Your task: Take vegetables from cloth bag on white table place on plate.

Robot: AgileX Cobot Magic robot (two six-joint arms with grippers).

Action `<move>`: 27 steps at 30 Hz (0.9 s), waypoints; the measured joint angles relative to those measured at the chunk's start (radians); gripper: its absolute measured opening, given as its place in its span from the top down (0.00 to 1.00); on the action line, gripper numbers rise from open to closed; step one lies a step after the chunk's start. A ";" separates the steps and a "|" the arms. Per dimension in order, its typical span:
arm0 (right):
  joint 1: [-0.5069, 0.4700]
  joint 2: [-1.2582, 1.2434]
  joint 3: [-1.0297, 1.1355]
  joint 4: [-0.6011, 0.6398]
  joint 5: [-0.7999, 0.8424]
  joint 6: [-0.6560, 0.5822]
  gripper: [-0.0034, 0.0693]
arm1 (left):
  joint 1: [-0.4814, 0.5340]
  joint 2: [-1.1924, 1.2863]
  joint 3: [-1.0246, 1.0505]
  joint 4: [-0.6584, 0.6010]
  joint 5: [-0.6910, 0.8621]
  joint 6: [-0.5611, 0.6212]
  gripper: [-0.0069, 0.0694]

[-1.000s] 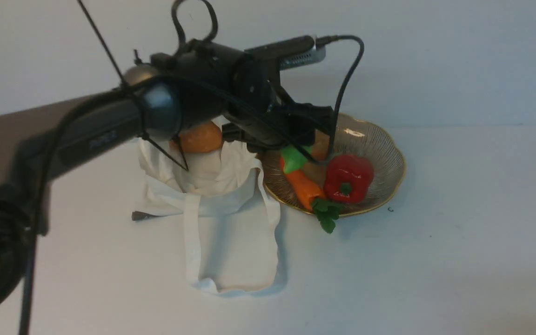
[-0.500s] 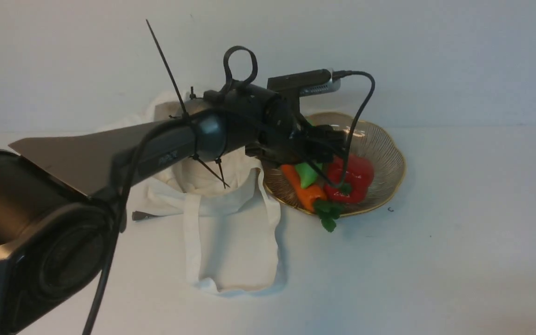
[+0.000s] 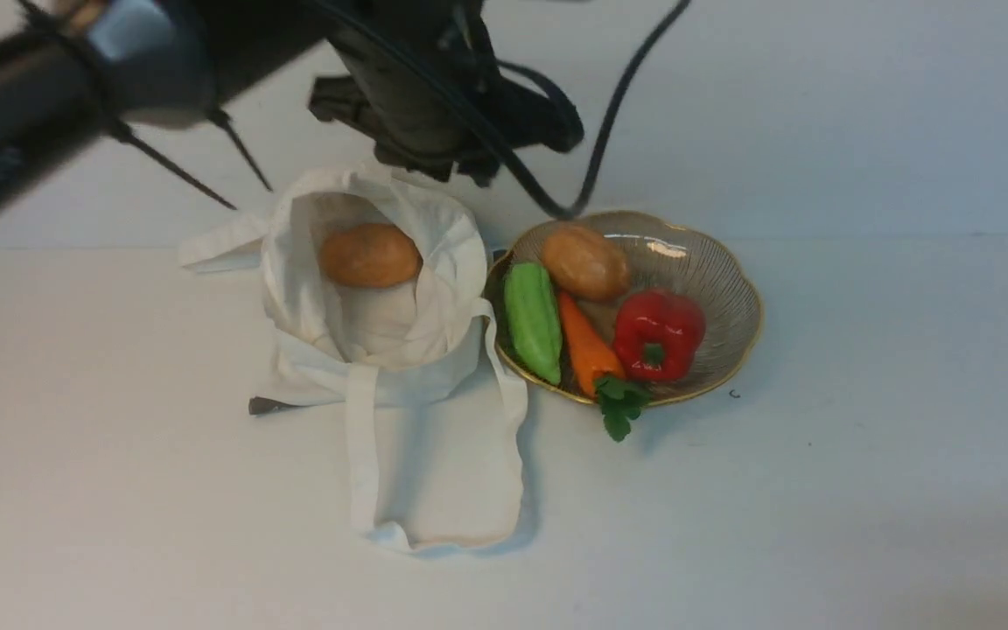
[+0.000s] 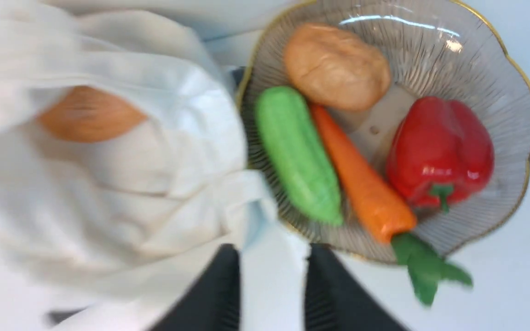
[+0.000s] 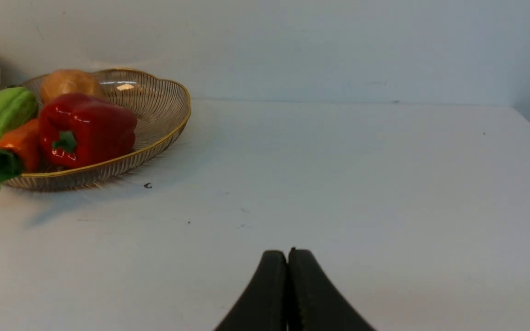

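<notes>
Brown potato (image 3: 370,255), down in the off-white cloth tote (image 3: 421,381), left of and below the raised left gripper (image 3: 460,172)! Long axis running roughly left to right; left arm nearer by far. Fingers slightly parted, nothing between; over at the right gripper (image 5: 287,253), tips together, empty. Just right of the tote, in the gold-rimmed dish (image 3: 731,302): green pod, carrot, red bell pepper, another potato. Probably time to swing left, close the fingers, draw back.

Two potatoes (one (image 3: 370,255) in the bag, one (image 3: 585,262) in the dish), one carrot (image 3: 589,346), one red pepper (image 3: 659,335) and one green vegetable (image 3: 533,322), with one cloth bag (image 3: 399,381) and one gold-rimmed dish (image 3: 723,297), on one white tabletop (image 3: 731,516).
</notes>
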 joint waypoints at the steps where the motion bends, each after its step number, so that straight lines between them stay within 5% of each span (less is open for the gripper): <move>1: 0.000 0.000 0.000 0.000 0.000 0.000 0.97 | 0.000 -0.033 0.000 0.000 0.029 0.019 0.84; 7: 0.000 0.000 0.000 0.000 0.000 0.000 0.97 | 0.000 -0.277 0.057 -0.037 0.101 0.152 0.92; 14: 0.000 0.000 0.000 0.000 0.000 0.000 0.97 | 0.000 -0.626 0.497 -0.164 0.099 0.183 0.92; 22: 0.000 0.000 0.000 0.001 0.000 0.000 0.97 | 0.000 -1.143 1.285 -0.353 -0.374 0.209 0.92; 27: 0.000 0.000 0.000 0.001 0.000 0.000 0.97 | 0.000 -1.427 1.559 -0.361 -0.622 0.270 0.92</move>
